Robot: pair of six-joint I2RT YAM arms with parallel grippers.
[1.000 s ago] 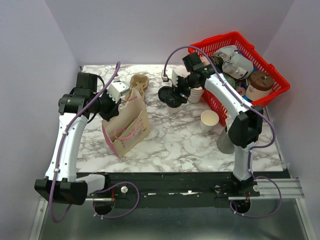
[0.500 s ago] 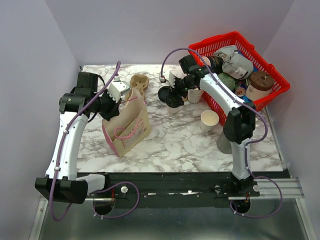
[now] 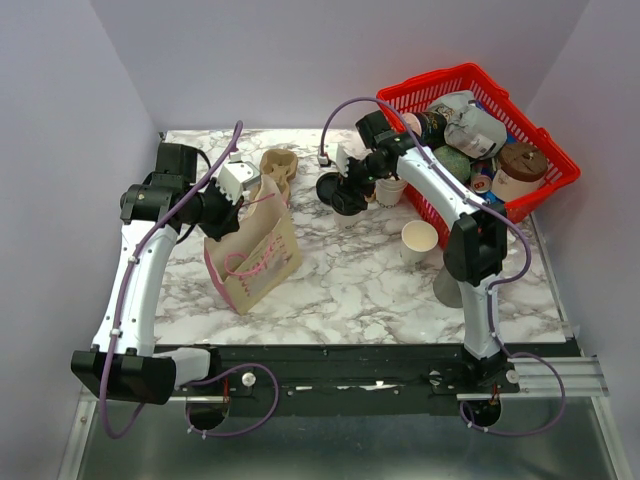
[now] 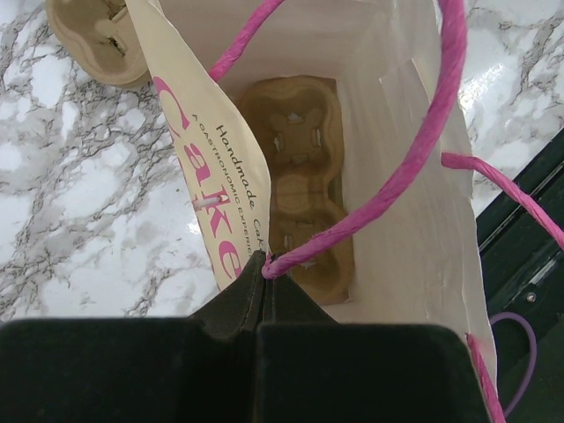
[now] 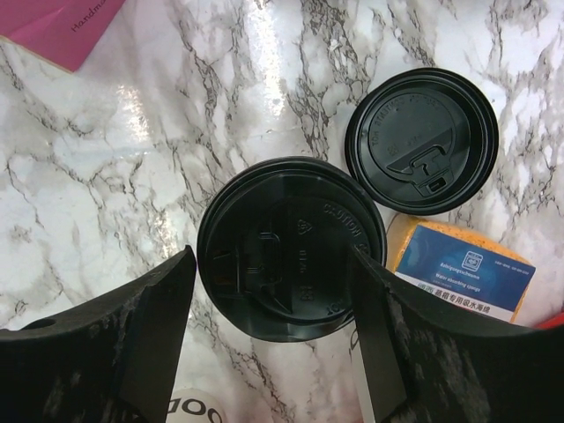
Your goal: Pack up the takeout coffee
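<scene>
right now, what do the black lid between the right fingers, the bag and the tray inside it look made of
black lid: likely plastic, glossy, with moulded lettering and a sip tab. bag: paper, matte cream, printed pink lettering; its handle looks like twisted pink paper cord. tray: seemingly moulded pulp, rough tan fibrous surface.

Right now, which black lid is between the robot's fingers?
The lower left lid, straddled by the open right gripper. The other lid lies clear of it, beside a blue-labelled packet.
</scene>
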